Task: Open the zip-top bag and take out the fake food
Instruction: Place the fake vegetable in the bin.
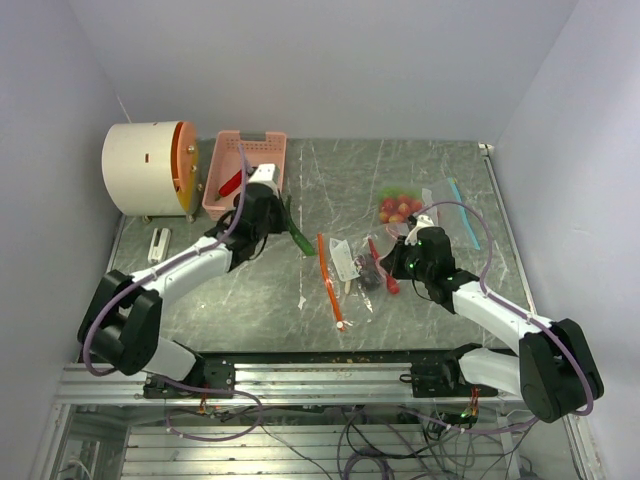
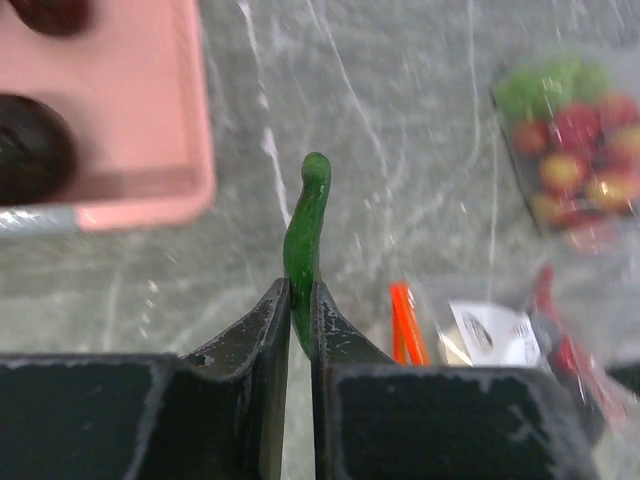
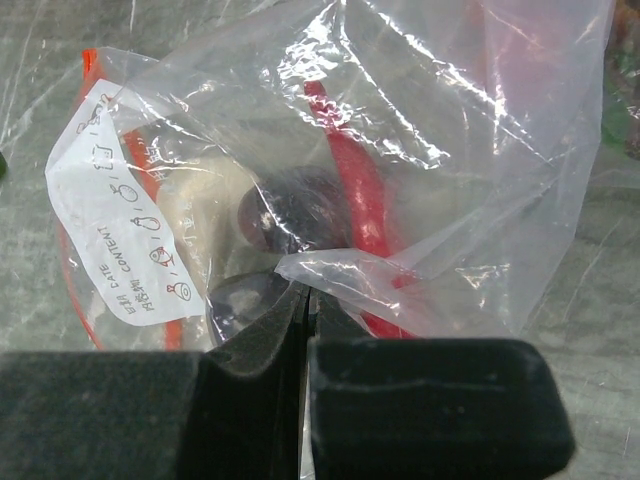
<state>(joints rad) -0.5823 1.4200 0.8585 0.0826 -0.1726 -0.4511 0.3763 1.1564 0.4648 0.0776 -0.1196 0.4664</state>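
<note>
1. Plastic glare and creases across the clear zip-top bag [image 3: 430,110]; inside, only a red toy chilli [image 3: 360,190] and a dark purple toy piece [image 3: 300,215] legible; pale lump behind the white label [image 3: 110,230] unclear.
2. Crumpled, near mid-table [image 1: 260,300], orange zip strip [image 1: 330,280] toward the left edge.
3. Reaching along the pink slotted basket [image 2: 150,150] in the far-left corner: left gripper [image 2: 301,290], nearly closed, nipping a slim green toy pod [image 2: 305,225].
4. Bent in from the right edge: right gripper [image 3: 306,298], fully closed, pinching a fold of bag film.
</note>
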